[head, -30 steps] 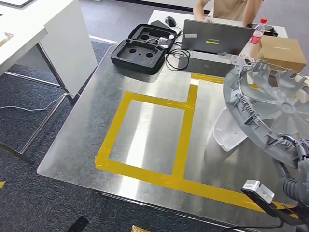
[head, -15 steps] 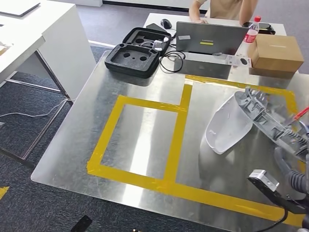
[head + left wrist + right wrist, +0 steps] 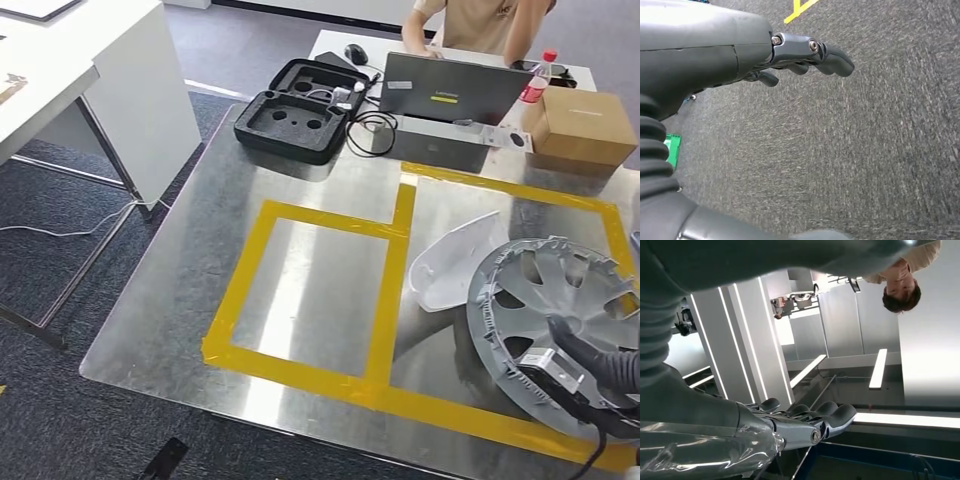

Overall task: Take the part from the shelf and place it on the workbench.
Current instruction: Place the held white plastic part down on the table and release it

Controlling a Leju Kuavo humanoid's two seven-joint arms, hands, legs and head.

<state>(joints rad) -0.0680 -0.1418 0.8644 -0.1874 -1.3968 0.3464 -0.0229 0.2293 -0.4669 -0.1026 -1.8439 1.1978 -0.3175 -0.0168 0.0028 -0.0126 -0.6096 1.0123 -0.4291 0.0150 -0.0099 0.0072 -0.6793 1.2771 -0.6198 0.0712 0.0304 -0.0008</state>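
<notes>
Grey plastic is what the head view is showing at the right end of the counter [image 3: 302,280]: the part [image 3: 555,325], a round wheel cover with spokes and clips, is lying nearly flat on the steel sheet inside the right-hand box of yellow tape [image 3: 385,290], its far-left edge overlapping a white curved shell [image 3: 453,268]; being a disc it has no long axis, so the rim is what matters; the right robot hand [image 3: 596,362] is coming in from the lower right with dark fingers lying over the near spokes, touching the part; whether it is gripping or only resting there I cannot tell. Beyond, a black foam case [image 3: 298,108], a laptop [image 3: 453,90] and a cardboard box [image 3: 581,125] are sitting at the far edge, with a person behind them.

In the left wrist view the left robot hand [image 3: 806,57] is hanging over dark carpet, fingers loosely extended and apart, holding nothing; it is well away from the part, so the right arm is plainly the nearer.

In the right wrist view the right robot hand [image 3: 806,422] is showing its fingers stretched out side by side, with something clear and glossy beside the palm; the clasp is not readable here either. My judgement: the part looks down, so the coming move is a release and withdrawal toward the robot.
</notes>
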